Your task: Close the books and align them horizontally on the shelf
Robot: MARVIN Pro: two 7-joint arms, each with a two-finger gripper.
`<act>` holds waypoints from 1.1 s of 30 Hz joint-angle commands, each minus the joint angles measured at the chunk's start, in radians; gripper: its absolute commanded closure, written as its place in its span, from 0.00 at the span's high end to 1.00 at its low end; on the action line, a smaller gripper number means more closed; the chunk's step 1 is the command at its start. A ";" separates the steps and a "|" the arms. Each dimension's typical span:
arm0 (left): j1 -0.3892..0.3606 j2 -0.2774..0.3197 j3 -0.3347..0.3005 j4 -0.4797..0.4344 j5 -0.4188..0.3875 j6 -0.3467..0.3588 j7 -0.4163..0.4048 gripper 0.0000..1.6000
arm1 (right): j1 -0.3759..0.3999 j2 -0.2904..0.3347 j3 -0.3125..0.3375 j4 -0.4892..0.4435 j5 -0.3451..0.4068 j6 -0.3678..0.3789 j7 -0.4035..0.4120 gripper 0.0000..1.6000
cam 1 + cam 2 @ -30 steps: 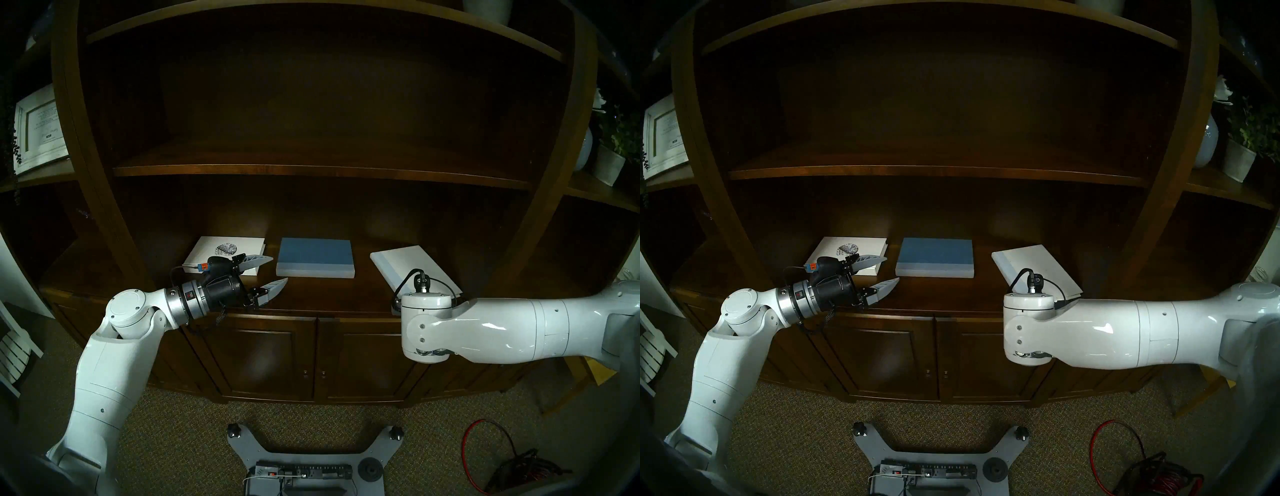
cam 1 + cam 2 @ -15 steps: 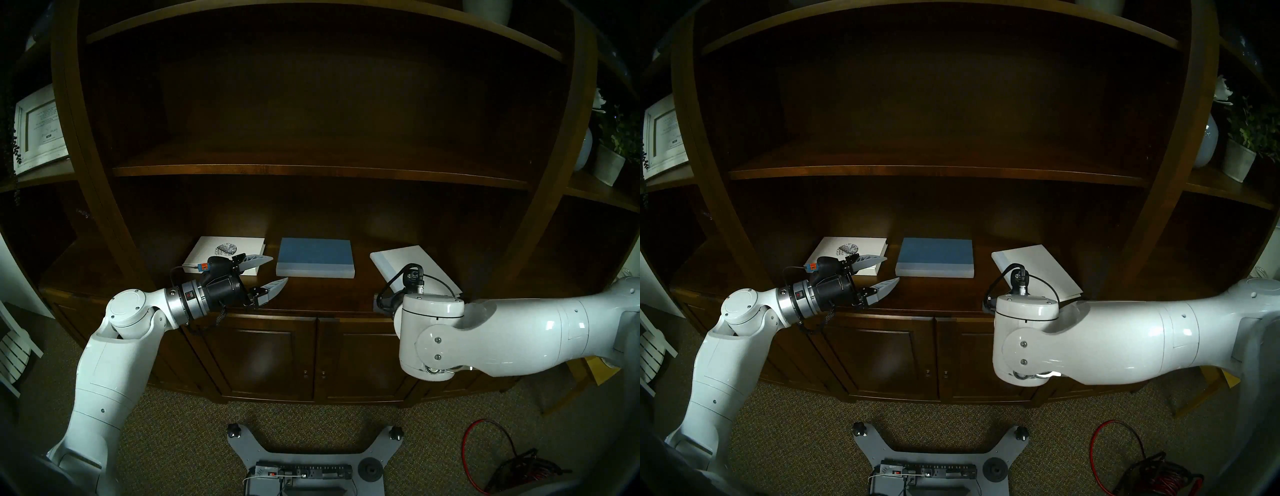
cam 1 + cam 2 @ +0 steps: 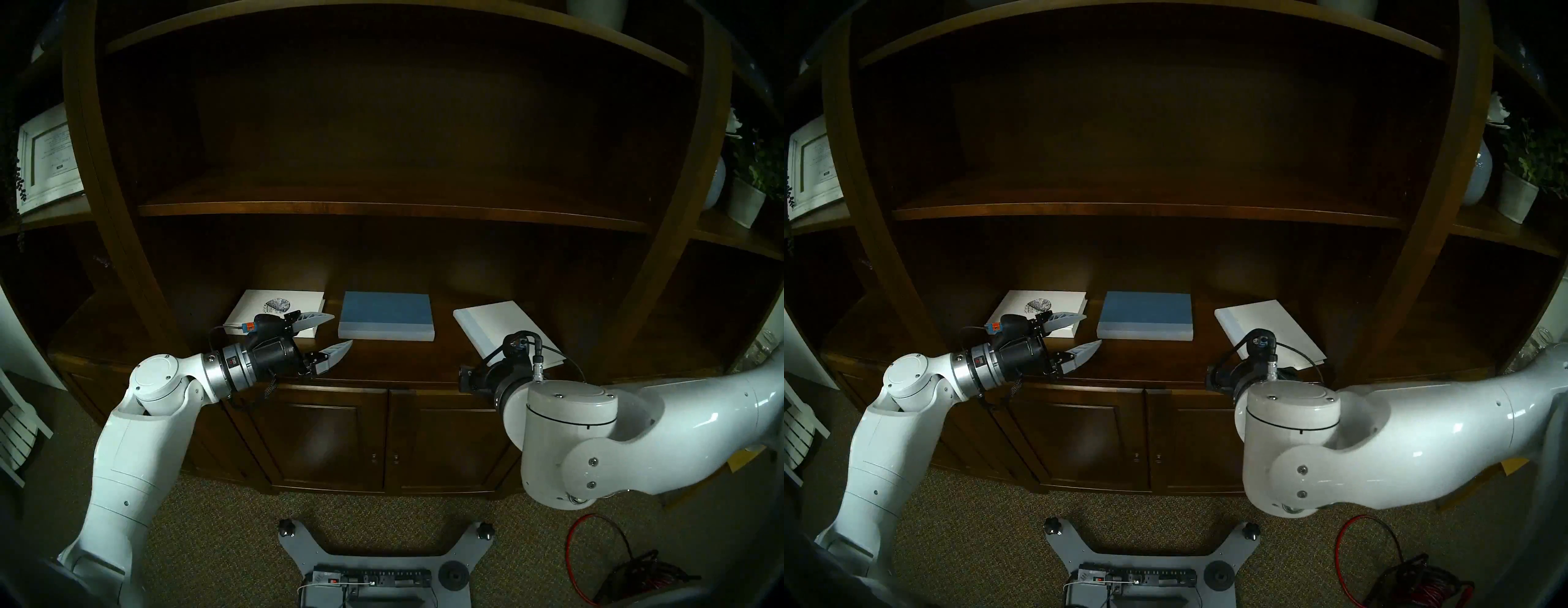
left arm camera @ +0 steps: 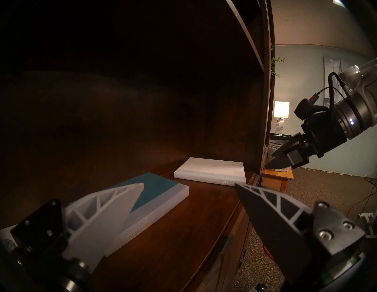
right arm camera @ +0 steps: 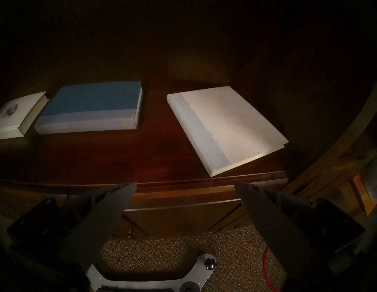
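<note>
White hardcover with pale-blue spine (image 5: 226, 130) lies closed but skewed at the right end of the wooden shelf (image 5: 142, 163), near its front edge; blue book (image 5: 89, 106) and emblem book (image 3: 275, 312) sit squarer to the left. Likely stiff, moderately heavy, slick-covered: best nudged at a corner or pinched across the fore-edge. Right gripper (image 5: 185, 195) spread and empty, hanging off the shelf front; left gripper (image 3: 329, 339) spread too, over the emblem book's near corner.
</note>
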 commanded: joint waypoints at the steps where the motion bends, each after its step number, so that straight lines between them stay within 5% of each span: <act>1: -0.031 0.002 -0.010 -0.021 -0.008 0.004 0.002 1.00 | 0.074 0.010 0.057 0.056 -0.020 0.027 0.000 1.00; 21: -0.032 -0.001 -0.013 -0.022 -0.005 0.008 -0.001 1.00 | 0.079 -0.189 0.075 0.443 0.059 0.124 0.126 1.00; 33: -0.032 -0.004 -0.015 -0.022 -0.003 0.009 -0.003 1.00 | 0.100 -0.203 0.106 0.592 0.130 0.156 0.207 1.00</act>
